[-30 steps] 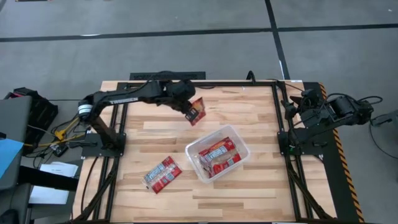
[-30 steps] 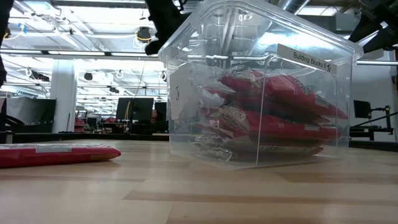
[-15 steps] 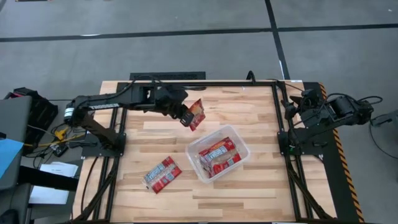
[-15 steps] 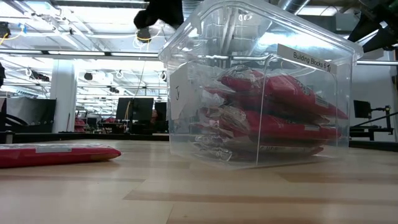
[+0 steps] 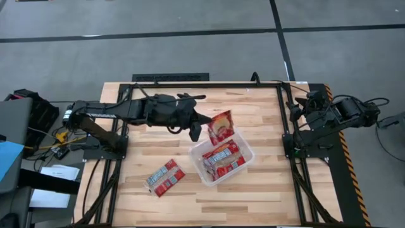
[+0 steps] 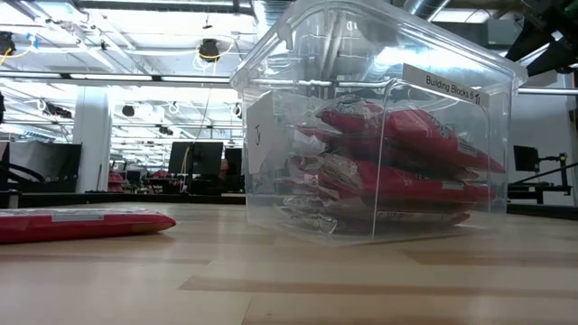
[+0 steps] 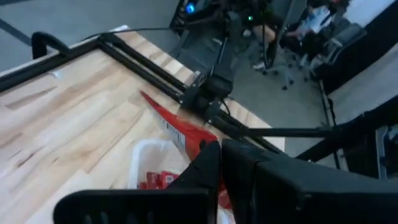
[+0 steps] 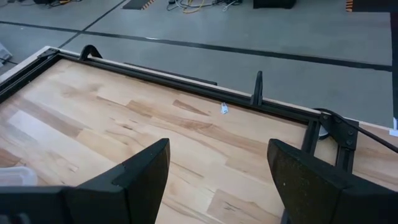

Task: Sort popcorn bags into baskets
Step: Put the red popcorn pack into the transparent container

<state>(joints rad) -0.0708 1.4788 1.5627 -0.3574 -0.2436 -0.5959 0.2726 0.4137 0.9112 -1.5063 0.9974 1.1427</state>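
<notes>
I've swung the left gripper [image 5: 197, 130] from upper centre to the tub [image 5: 248, 154] rim mid-frame, still clenching a bag [image 5: 221, 125] over it, so dropping comes next; right gripper [image 8: 214, 180] idles, spread

You cannot read the print on the popcorn bags [image 6: 397, 171] stacked behind the tub [image 6: 271, 135] wall; another bag [image 6: 81, 223] is cut off at the low view's edge.
</notes>
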